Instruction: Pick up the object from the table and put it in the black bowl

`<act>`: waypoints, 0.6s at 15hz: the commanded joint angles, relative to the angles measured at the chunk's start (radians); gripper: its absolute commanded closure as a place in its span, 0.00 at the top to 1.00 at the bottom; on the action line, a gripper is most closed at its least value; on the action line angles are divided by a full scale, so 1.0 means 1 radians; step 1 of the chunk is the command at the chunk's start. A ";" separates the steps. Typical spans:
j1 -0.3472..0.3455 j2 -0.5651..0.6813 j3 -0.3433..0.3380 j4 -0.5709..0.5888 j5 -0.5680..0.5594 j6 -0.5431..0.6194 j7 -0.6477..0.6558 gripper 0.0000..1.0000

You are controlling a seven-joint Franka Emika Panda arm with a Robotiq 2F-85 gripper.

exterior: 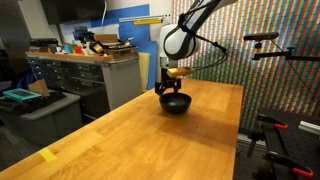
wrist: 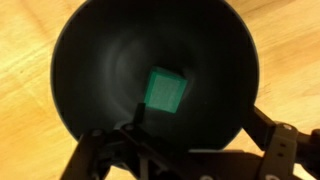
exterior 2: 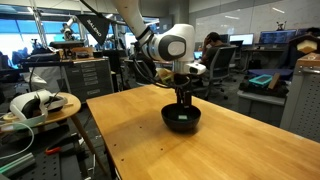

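The black bowl (exterior: 176,104) stands on the wooden table (exterior: 140,140) near its far end; it also shows in the other exterior view (exterior 2: 182,119). In the wrist view the bowl (wrist: 100,60) fills the frame, and the small green block (wrist: 165,92) lies inside it, a little tilted. My gripper (wrist: 200,128) hangs straight over the bowl with its fingers spread apart and nothing between them. In both exterior views the gripper (exterior: 168,89) (exterior 2: 183,100) sits just above the bowl's rim, and the block is hidden in only one of them.
A flat yellow scrap (exterior: 47,155) lies near the table's front left edge. A grey metal workbench (exterior: 90,72) with drawers stands behind on the left. A cluttered side table (exterior 2: 35,110) stands beside the wooden table (exterior 2: 130,140).
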 commanded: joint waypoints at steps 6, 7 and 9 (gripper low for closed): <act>-0.017 -0.126 0.005 -0.093 0.053 0.042 -0.048 1.00; -0.026 -0.151 0.016 -0.114 0.058 0.038 -0.078 1.00; -0.055 -0.213 0.055 -0.162 0.099 0.018 -0.167 1.00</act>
